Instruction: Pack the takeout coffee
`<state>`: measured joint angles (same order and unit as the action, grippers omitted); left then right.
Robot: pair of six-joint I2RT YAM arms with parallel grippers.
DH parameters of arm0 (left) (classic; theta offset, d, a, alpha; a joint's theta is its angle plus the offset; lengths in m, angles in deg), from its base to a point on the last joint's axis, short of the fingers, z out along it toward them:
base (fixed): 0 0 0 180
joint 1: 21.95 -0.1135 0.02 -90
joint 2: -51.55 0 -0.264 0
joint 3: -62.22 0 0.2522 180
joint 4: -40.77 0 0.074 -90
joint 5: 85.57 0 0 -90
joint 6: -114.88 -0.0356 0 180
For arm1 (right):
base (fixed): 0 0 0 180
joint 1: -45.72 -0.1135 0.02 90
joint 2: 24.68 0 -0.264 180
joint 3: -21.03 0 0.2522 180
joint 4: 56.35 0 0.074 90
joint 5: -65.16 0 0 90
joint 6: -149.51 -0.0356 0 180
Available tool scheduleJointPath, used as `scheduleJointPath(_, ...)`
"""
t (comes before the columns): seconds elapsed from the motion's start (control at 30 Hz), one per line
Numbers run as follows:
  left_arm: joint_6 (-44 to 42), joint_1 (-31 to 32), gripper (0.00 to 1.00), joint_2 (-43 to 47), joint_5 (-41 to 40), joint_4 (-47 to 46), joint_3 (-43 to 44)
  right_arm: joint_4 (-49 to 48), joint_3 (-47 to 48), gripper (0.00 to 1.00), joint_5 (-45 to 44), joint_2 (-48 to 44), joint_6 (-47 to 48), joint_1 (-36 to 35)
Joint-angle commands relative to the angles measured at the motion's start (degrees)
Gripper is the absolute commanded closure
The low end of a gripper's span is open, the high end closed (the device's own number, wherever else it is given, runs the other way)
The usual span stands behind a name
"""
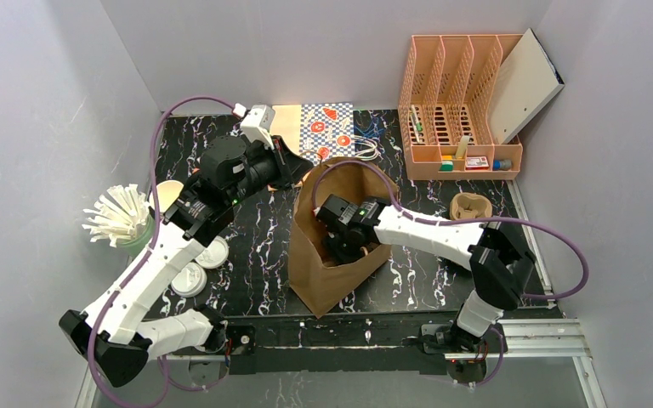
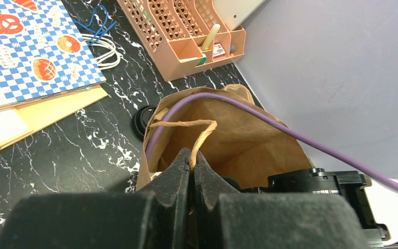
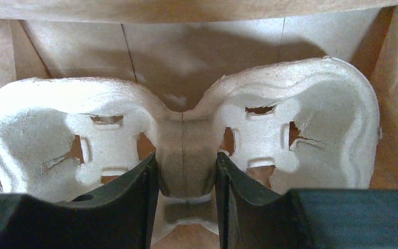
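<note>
**2 black fingers grip the carrier inside the bag while the coffee waits outside**

Nearest the lens in the right wrist view, the right gripper (image 3: 185, 168) has its 2 fingers pinching the middle ridge of a pulp carrier (image 3: 300, 104). The carrier's 2 empty wells face the camera inside the brown bag (image 1: 332, 285). The left gripper (image 2: 192, 161) has its fingers pressed together on the bag's twisted paper handle (image 2: 184, 123), propping the mouth open.

The 2 takeout coffee cups (image 1: 190, 280) stand on the table left of the bag, just beside the left arm and outside the bag.

Whether the carrier lies flat on the bag's floor cannot be told. If it is released askew, it would likely settle against a wall, and a cup seated in it would lean and leak. A tug on the thin handle could tear it or let the bag slump. The purple cable (image 2: 269, 122) crosses the rim and might drag the bag when the right arm withdraws.

Each cup is upright with its lid toward the overhead camera, so its long axis is vertical. The sip holes are too small to place.
</note>
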<state>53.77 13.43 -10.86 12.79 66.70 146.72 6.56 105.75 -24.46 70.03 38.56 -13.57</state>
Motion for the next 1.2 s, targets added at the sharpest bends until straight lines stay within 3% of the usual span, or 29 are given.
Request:
scheduleJointPath(0.0, -0.87, 0.04, 1.00, 1.59, 2.24, -3.22, 4.48, 2.73, -1.54, 0.90, 1.64, 2.38, -1.08, 0.22)
scheduleJointPath(0.33, -0.53, 0.04, 1.00, 5.31, 3.03, -5.17, -1.10, -2.66, -3.78, 0.91, 2.29, 5.67, -1.63, 0.22)
scheduleJointPath(0.77, -3.02, 0.04, 1.00, 5.65, 1.72, -2.26, -1.26, -6.58, -6.74, 0.87, 0.59, 6.81, -1.20, 0.16)
scheduleJointPath(0.93, -3.24, 0.04, 1.00, 5.54, 1.45, -1.50, -0.55, -3.07, -3.47, 0.79, -0.11, 4.64, -1.08, 0.14)
scheduleJointPath(1.17, -3.74, 0.04, 1.00, 5.89, 0.91, -0.53, 0.58, 2.84, 2.39, 0.58, -2.70, 2.03, -1.70, 0.14)
